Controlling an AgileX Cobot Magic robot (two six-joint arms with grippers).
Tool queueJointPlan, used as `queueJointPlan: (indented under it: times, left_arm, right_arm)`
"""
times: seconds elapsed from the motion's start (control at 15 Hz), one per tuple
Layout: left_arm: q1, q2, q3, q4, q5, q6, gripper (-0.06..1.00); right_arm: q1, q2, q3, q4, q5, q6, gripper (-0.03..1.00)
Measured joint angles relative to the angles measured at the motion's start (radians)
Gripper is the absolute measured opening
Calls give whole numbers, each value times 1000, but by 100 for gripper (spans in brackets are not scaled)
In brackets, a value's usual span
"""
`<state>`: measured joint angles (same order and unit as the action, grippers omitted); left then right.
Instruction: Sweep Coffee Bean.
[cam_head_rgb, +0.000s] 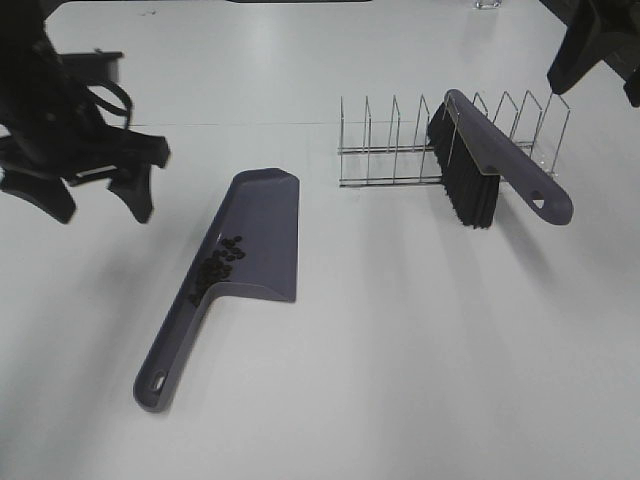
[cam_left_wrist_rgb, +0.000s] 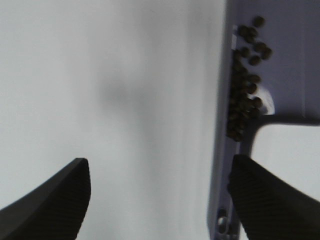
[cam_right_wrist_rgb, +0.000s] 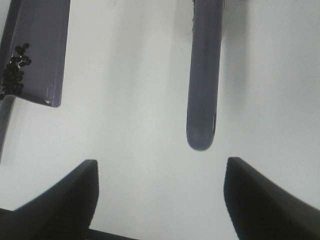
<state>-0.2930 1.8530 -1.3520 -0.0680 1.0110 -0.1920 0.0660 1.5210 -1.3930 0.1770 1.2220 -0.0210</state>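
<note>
1 dustpan (cam_head_rgb: 255, 235), 1 brush (cam_head_rgb: 480, 165) and 1 wire rack (cam_head_rgb: 400, 150) sit on the table (cam_head_rgb: 400, 350); the coffee beans (cam_head_rgb: 220, 262), too clustered to count, lie in the pan's back corner by its handle. Left gripper (cam_left_wrist_rgb: 160, 195) and right gripper (cam_right_wrist_rgb: 160, 195) both gape wide, holding nothing. Only the high view shows the rack; the wrist views show the spread fingers.

Tiny dark coffee beans (cam_head_rgb: 220, 262), heaped in dustpan (cam_head_rgb: 262, 228) near its handle
</note>
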Motion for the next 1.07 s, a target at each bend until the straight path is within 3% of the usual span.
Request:
queueJointPlan:
  times: [0.2,0.33,0.6,1.07]
  left_arm:
    - [152,-90,-22,47,20,53,70]
    - [196,-150,-23,68,88,66,70]
    - [200,-274,32,93,174,80,70]
    - [200,-826,468,91,132,64,70]
  right_arm:
    - [0,-153,122,0,0,0,63]
    - [0,-253,183,0,1,0,63]
    - [0,-435,287,0,1,0,63]
    - [0,-837,571,-1,3,0,63]
